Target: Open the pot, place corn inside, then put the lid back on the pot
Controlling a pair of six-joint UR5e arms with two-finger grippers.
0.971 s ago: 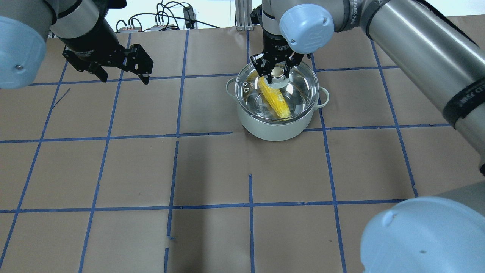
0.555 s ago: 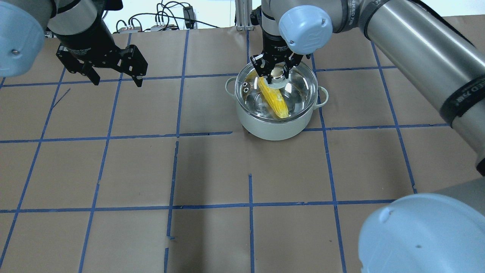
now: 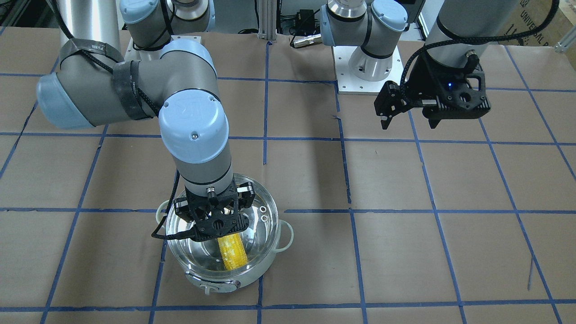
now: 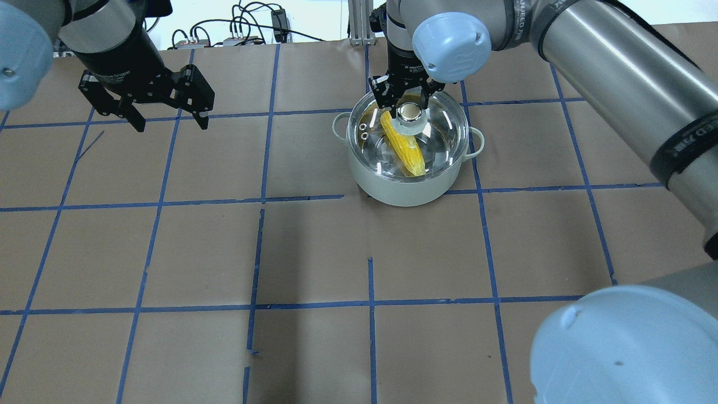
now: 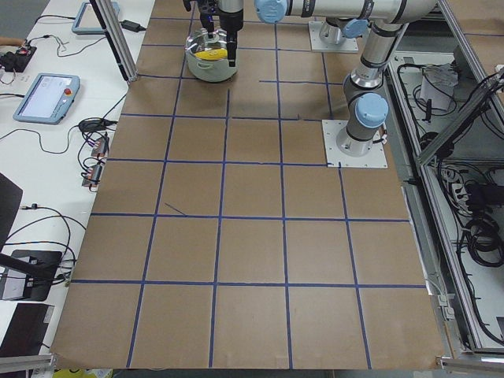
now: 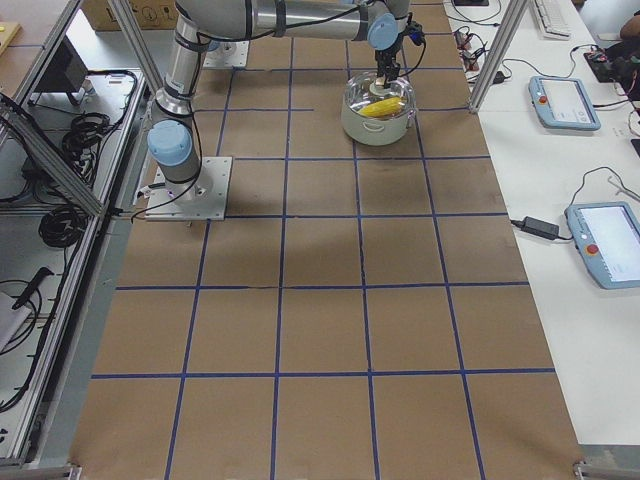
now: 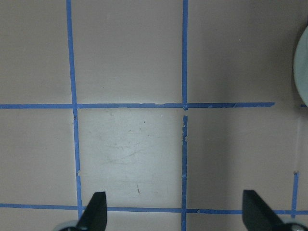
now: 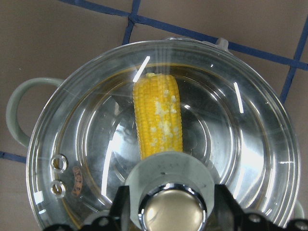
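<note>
The mint-white pot (image 4: pixel 392 191) stands at the far middle of the table, also seen in the front view (image 3: pixel 211 281). The yellow corn (image 4: pixel 405 148) lies inside it, under the glass lid (image 4: pixel 443 132), which sits on the rim. My right gripper (image 4: pixel 405 100) hangs open just above the lid's knob (image 4: pixel 409 112), fingers either side of it without gripping. The right wrist view shows the corn (image 8: pixel 158 120) through the lid (image 8: pixel 250 144). My left gripper (image 4: pixel 168 119) is open and empty, far left of the pot, above bare table.
Brown paper with a blue tape grid covers the table (image 4: pixel 314 252). Cables and plugs lie beyond the far edge (image 4: pixel 241 28). The left wrist view shows only tape lines and a sliver of the pot's wall (image 7: pixel 302 72) at its right edge.
My right gripper has let go of the lid's knob; the lid rests on the pot. My left arm has stayed at the far left.
</note>
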